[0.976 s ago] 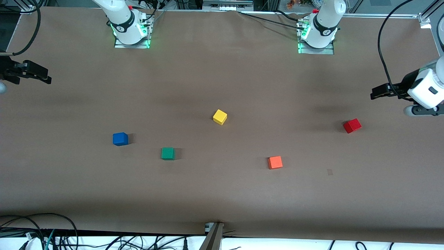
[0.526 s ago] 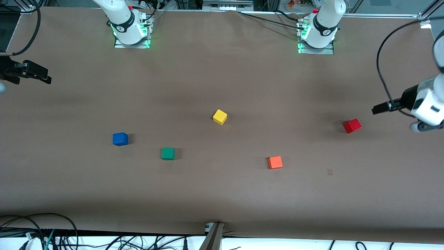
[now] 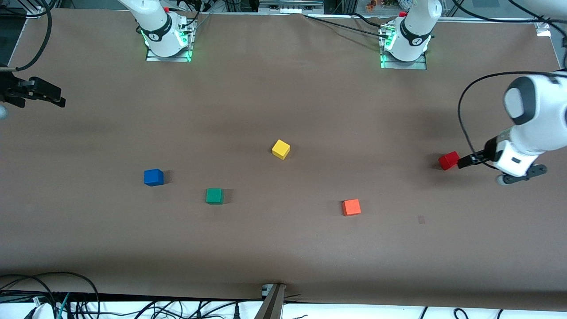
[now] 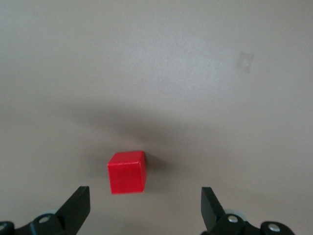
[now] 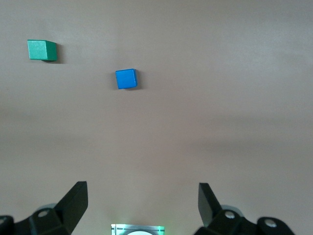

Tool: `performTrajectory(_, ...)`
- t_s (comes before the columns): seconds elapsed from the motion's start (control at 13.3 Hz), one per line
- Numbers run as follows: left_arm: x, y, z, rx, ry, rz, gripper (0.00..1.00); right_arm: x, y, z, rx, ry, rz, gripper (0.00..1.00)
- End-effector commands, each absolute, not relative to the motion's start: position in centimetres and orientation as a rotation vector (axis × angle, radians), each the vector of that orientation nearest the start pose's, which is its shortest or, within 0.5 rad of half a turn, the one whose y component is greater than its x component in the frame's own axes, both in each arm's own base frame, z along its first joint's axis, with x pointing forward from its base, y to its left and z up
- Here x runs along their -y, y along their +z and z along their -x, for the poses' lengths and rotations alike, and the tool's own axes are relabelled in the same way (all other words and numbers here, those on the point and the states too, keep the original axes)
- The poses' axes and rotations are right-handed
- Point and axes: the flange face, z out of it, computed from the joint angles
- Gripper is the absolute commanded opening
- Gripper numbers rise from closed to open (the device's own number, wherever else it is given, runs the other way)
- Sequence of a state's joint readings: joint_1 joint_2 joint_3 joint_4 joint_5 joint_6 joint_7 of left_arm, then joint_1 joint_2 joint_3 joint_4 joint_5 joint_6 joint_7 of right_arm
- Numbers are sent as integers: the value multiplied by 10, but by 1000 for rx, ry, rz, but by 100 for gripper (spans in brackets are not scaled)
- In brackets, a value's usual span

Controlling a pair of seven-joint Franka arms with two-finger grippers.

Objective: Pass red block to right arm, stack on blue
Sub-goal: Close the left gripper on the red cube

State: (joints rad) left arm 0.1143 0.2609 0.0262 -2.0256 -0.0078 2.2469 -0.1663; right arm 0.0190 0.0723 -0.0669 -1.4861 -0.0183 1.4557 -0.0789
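The red block (image 3: pixel 449 160) rests on the table toward the left arm's end. My left gripper (image 3: pixel 461 162) is above the table near it, open, with its tips still well above the block. In the left wrist view the red block (image 4: pixel 126 172) lies a little ahead of the gap of my left gripper (image 4: pixel 145 205), nearer one finger, untouched. The blue block (image 3: pixel 153 177) sits toward the right arm's end. My right gripper (image 3: pixel 60 97) waits open at that end of the table. The right wrist view shows the blue block (image 5: pixel 126 79) well ahead of the empty right gripper (image 5: pixel 143 200).
A yellow cube (image 3: pixel 281 149) sits mid-table. A green cube (image 3: pixel 214 196) lies beside the blue block, and an orange cube (image 3: pixel 351 207) is nearer the front camera than the red block. Both arm bases (image 3: pixel 167 42) (image 3: pixel 404 46) stand at the table's back edge.
The left arm has swung down and its gripper has dropped toward the red block, still well above the table. The right arm and all cubes have stayed put.
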Motion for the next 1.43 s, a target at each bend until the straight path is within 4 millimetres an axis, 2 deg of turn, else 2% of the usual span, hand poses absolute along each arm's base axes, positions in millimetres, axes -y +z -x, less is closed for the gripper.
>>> performTrajectory(0.0,-92,274,-574,471,24,3077,100,29,617,-564,52,152,3140,100)
performTrajectory(0.15,-98,243,-573,477,50,3072,100,29,617,-564,52,152,3140,100)
performTrajectory(0.3,-99,222,-569,483,105,3068,100,29,617,-564,55,155,3140,100)
performTrajectory(0.6,-99,200,-555,498,178,3060,100,29,617,-564,55,157,3140,100)
performTrajectory(0.83,-106,200,-553,481,183,3045,100,29,616,-563,55,162,3139,100)
performTrajectory(1.05,-105,184,-544,478,232,3042,99,29,617,-564,57,152,3140,100)
performTrajectory(1.13,-104,181,-541,480,244,3042,87,29,617,-564,57,152,3140,100)
performTrajectory(1.2,-104,181,-543,478,242,3042,79,29,617,-564,57,152,3140,100)
performTrajectory(1.28,-105,182,-544,482,237,3042,63,29,617,-564,57,152,3140,100)
performTrajectory(1.35,-105,182,-543,480,242,3041,34,29,617,-564,57,152,3140,100)
